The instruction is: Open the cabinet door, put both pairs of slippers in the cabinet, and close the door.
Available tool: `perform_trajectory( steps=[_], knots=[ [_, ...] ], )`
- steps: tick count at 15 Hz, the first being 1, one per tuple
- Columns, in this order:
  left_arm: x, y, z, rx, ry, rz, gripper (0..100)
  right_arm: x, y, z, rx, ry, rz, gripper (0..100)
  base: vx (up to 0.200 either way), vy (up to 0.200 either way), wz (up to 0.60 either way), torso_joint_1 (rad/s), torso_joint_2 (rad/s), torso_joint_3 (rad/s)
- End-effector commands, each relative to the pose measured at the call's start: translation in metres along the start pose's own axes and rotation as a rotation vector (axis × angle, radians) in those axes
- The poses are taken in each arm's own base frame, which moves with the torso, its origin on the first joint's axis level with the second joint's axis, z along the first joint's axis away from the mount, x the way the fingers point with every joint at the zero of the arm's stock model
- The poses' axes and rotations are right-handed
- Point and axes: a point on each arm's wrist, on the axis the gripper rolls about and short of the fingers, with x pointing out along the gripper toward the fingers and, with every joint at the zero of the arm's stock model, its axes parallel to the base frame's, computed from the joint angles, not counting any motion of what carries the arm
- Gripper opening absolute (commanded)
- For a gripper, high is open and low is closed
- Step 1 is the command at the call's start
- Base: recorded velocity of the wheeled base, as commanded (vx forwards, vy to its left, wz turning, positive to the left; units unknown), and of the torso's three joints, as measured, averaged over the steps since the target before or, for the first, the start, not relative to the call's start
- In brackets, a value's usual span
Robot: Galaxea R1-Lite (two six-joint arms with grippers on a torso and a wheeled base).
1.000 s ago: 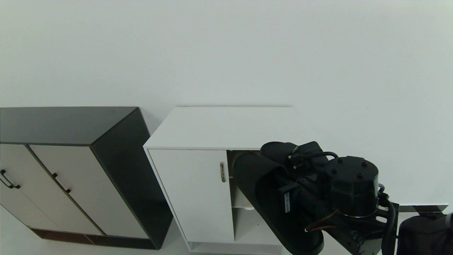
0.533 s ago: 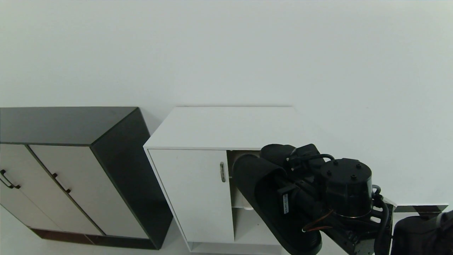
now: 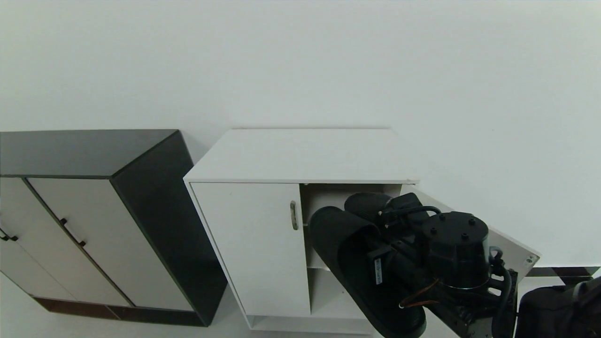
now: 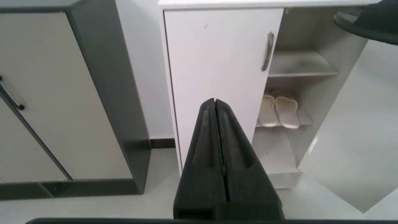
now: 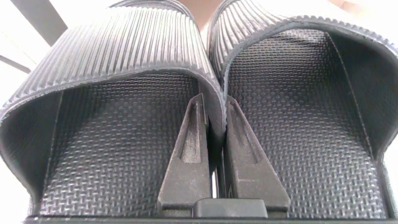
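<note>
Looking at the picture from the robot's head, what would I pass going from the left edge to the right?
First the dark cabinet → closed white cabinet door → handle → black slippers held up in the air → open cabinet door.

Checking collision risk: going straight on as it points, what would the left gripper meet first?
The left gripper would likely meet the closed door of the white cabinet first; depth is unclear.
</note>
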Motion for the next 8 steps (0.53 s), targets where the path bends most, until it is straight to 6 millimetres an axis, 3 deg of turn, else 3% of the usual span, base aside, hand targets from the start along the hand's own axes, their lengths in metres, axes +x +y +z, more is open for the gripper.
perform_trajectory(
  steps=[1, 8],
  knots=[
    [0.0001, 0.0, 0.0, 0.0, 0.001, 0.0, 0, 0.0003, -0.0001, -0.0008, -0.001, 0.005, 0.009, 0, 0.0, 0.0, 0.0, -0.227, 0.56, 0.32],
    [0.0001, 0.0, 0.0, -0.002, 0.001, 0.0, 0, 0.0013, -0.0005, -0.0035, -0.006, 0.013, 0.006, 0, 0.0, 0.0, 0.0, -0.214, 0.53, 0.318]
  ],
)
